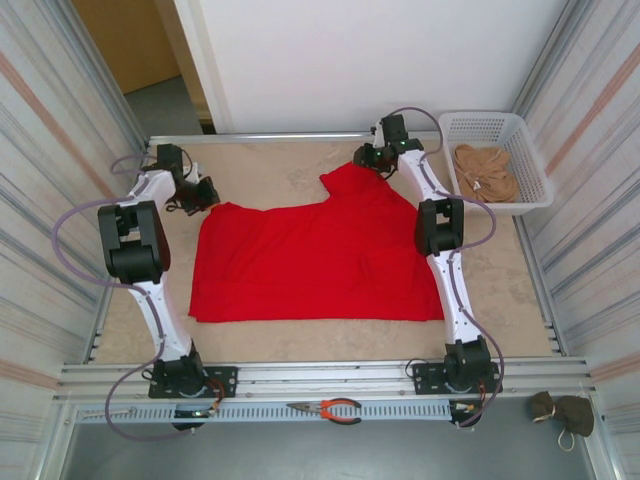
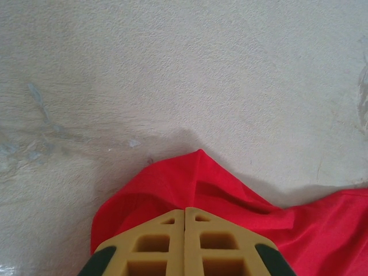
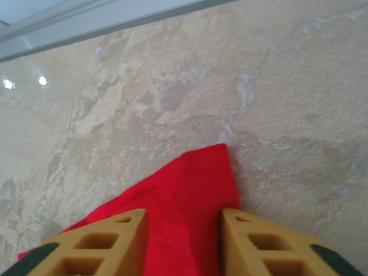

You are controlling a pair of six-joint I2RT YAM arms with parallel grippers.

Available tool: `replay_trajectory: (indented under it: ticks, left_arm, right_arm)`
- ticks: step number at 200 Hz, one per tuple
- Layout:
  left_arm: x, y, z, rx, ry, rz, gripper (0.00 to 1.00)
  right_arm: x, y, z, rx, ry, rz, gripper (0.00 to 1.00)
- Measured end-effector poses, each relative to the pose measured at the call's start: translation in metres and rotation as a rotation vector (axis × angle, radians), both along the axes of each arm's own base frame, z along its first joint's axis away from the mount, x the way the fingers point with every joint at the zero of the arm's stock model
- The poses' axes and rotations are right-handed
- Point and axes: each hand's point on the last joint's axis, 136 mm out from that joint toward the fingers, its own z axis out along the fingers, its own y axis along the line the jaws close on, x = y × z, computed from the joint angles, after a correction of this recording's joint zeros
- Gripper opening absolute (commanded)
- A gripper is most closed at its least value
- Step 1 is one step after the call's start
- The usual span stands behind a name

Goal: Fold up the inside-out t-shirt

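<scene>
White basket (image 1: 490, 117) far right holds tan cloth (image 1: 486, 172); left gripper (image 2: 184, 211) pinched shut on red shirt (image 1: 310, 265) edge; right gripper (image 3: 184, 215) jaws apart, straddling a shirt corner.

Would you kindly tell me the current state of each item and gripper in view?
t-shirt: spread mostly flat on the table, far-right corner peaked.
left gripper: shut on the t-shirt's far-left corner.
right gripper: open, fingers straddling the t-shirt's far-right corner.
basket: upright, holding a crumpled tan garment.
pliers: lying on the front rail.
</scene>
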Motion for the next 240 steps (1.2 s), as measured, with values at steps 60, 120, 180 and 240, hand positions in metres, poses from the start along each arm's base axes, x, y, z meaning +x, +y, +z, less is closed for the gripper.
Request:
replay_trajectory:
  ticks: [60, 120, 180, 240]
  left_arm:
    - [0.002, 0.000, 0.004, -0.001, -0.007, 0.001, 0.00]
    - [0.020, 0.021, 0.029, -0.014, -0.072, 0.051, 0.00]
    - [0.021, 0.025, 0.033, -0.054, -0.082, 0.064, 0.00]
    - [0.021, 0.047, 0.038, -0.113, -0.096, 0.111, 0.00]
  right_arm:
    - [0.000, -0.015, -0.003, 0.037, 0.027, -0.018, 0.00]
    - [-0.020, -0.033, 0.046, 0.114, 0.048, -0.054, 0.00]
    - [-0.051, -0.036, 0.150, 0.195, -0.087, -0.060, 0.00]
    - [-0.104, -0.041, 0.147, 0.230, -0.028, -0.094, 0.00]
